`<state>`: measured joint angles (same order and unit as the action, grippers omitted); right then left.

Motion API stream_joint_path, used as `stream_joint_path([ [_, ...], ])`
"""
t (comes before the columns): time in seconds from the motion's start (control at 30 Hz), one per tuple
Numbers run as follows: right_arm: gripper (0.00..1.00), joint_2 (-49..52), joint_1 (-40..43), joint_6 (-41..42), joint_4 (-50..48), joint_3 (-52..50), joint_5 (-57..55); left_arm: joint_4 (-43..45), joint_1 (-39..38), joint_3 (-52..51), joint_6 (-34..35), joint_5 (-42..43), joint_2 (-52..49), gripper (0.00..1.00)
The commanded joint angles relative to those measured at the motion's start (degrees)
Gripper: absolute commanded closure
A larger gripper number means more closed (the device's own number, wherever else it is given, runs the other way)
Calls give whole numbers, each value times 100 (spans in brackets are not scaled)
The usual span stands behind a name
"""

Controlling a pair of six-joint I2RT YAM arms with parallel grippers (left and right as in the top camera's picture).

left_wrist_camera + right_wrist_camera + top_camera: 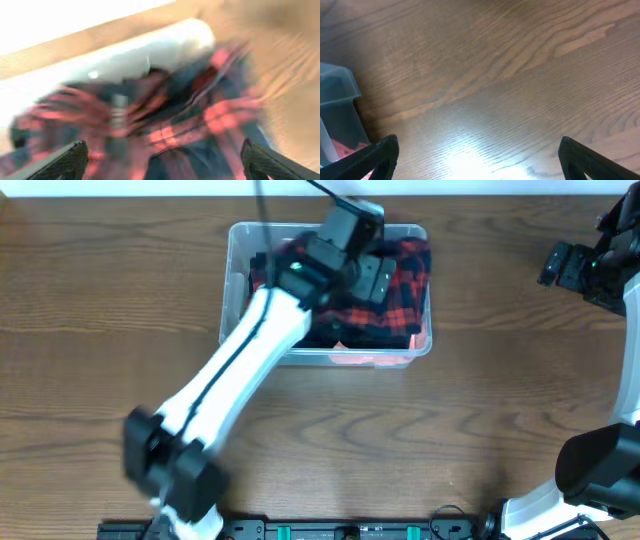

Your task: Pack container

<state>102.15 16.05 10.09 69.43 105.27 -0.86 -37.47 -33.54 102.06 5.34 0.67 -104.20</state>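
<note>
The clear plastic container [232, 280] stands at the back middle of the wooden table. A red and black plaid cloth [405, 265] lies bunched inside it. My left gripper [372, 280] hovers over the cloth inside the container. The left wrist view is blurred, but it shows the left gripper [162, 150] open, its fingers [75, 156] wide apart above the plaid cloth [220, 112] with nothing between them. Far off at the back right, my right gripper [560, 268] is open over bare wood [479, 150]. A corner of the container [340, 95] shows at the left of the right wrist view.
The left arm [240, 360] slants across the table from the front left up to the container. The right arm's base [600, 470] sits at the front right. A dark rail [350, 530] runs along the front edge.
</note>
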Motion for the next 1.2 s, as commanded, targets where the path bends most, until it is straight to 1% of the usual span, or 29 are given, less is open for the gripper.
stream_joint_path([
  [0.0,1,-55,26,59,11,37,-22,-74,-28,26,-37,-149,474,2],
  [0.27,1,-55,26,59,11,37,-22,-315,-28,24,-35,-149,693,2],
  [0.4,1,-55,26,59,13,37,-22,-302,-103,24,-33,138,693,2],
  [0.47,1,-55,26,59,11,37,-22,-306,-127,24,-37,144,686,2],
  [0.57,1,-55,26,59,11,37,-22,-579,-81,24,-72,-205,745,2],
  [0.63,1,-55,26,59,11,37,-22,-951,-22,24,-304,-345,835,2],
  [0.7,1,-55,26,59,11,37,-22,-1281,103,24,-337,-505,1001,2],
  [0.77,1,-55,26,59,11,37,-22,-1414,302,24,-330,-474,1213,2],
  [1.0,1,-55,26,59,11,37,-22,-1410,1021,11,-317,-369,1875,2],
  [1.07,1,-55,26,59,13,37,-22,-1239,1248,-122,-317,-367,2074,2],
  [1.17,1,-55,26,59,11,37,-22,-621,1582,-667,-339,-116,2505,2],
])
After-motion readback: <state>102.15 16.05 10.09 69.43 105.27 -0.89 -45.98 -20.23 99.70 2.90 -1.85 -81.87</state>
